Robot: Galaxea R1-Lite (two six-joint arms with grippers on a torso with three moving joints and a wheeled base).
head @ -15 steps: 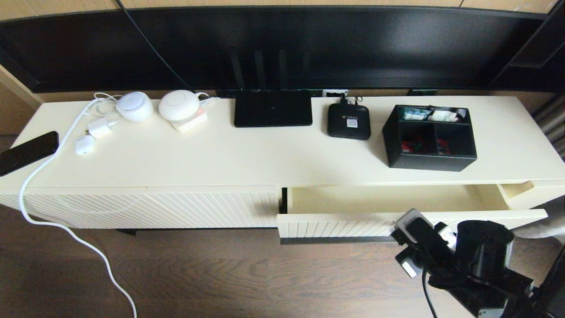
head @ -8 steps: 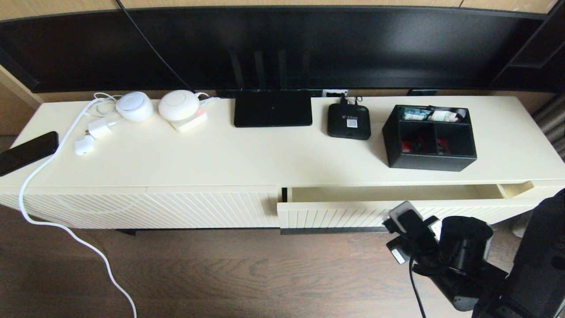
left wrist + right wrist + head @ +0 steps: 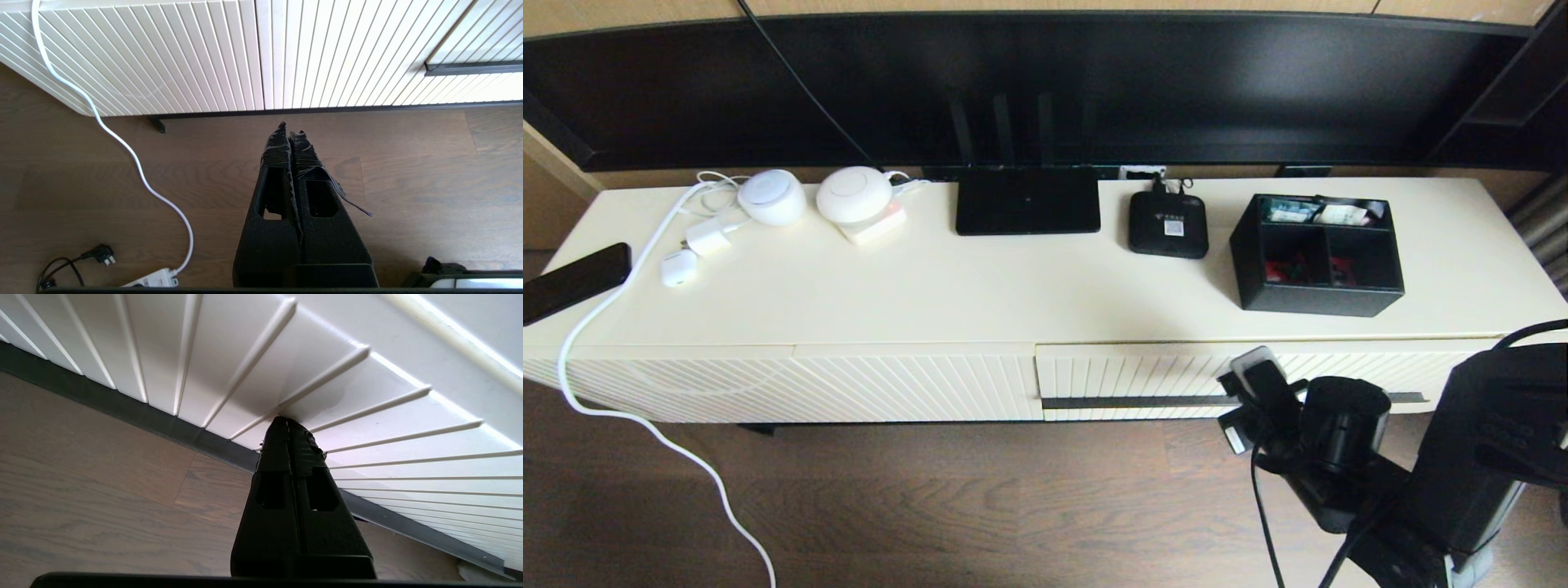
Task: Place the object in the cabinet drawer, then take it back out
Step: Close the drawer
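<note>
The black rectangular organizer box (image 3: pixel 1318 255) with three divided compartments is sitting on the cream cabinet top (image 3: pixel 980 286), right of the small square black set-top box (image 3: pixel 1168 224) and above the wide cream drawer (image 3: pixel 1143 371) with the vertically ribbed front, which is sitting flush with the cabinet. The right gripper (image 3: pixel 288 421), fingers pressed together and holding nothing, is touching the ribbed front with its tips. The left gripper (image 3: pixel 291 128), fingers likewise together and empty, is hanging above the brown wooden floor (image 3: pixel 408 183) in front of the cabinet.
</note>
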